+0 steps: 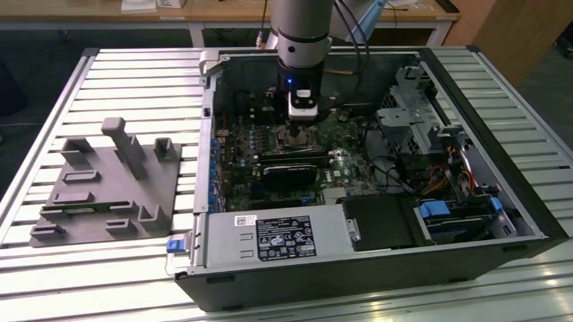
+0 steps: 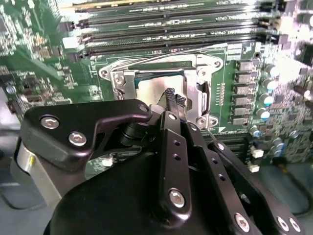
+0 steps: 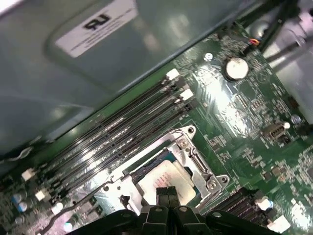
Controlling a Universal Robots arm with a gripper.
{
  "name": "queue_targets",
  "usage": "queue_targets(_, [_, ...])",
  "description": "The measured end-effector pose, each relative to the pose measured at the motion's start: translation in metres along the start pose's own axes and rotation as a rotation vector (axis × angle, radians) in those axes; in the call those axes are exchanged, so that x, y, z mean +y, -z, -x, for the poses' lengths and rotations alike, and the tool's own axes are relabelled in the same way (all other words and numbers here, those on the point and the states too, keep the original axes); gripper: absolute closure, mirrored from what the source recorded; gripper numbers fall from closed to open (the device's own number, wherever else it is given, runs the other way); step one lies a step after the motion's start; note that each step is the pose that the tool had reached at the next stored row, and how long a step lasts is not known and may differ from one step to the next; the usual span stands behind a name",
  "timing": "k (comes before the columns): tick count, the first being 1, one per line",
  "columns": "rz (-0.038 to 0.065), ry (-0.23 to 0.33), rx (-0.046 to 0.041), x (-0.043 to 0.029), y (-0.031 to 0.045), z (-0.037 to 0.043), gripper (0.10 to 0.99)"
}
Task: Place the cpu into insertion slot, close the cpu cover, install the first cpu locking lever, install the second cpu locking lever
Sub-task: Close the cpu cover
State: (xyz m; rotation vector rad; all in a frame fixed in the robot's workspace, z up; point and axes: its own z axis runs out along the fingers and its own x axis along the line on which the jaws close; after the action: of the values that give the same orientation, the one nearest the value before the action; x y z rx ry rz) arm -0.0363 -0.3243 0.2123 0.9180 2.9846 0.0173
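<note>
Slatted metal table (image 1: 134, 74) carries a grey fixture (image 1: 107, 188) at the exterior view's left and an open computer case (image 1: 358, 282) rightward, where the gripper (image 2: 174, 99), jaws pressed together on nothing, stands just above the cpu (image 2: 154, 90) seated in the insertion slot (image 3: 195, 155).

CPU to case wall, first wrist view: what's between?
Long black memory slots run side by side on the green board between the cpu and the grey case wall, in the first wrist view.

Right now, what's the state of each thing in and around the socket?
Pale silver square cpu: seated in slot.
Small dark square insertion slot: occupied.
Silver metal frame cpu cover: looks lowered around cpu.
Black claw: shut, tips over cpu.
Black computer case: side open.
</note>
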Motion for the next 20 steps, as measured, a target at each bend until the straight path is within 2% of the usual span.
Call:
queue_targets(8, [0.003,0.136,0.0013,0.0000,-0.0004,0.0000,0.980])
queue_targets(14, [0.009,0.236,-0.0055,0.0000,-0.0015,0.0000,0.980])
queue_targets(20, [0.013,0.344,-0.0067,-0.0001,-0.0027,0.0000,0.980])
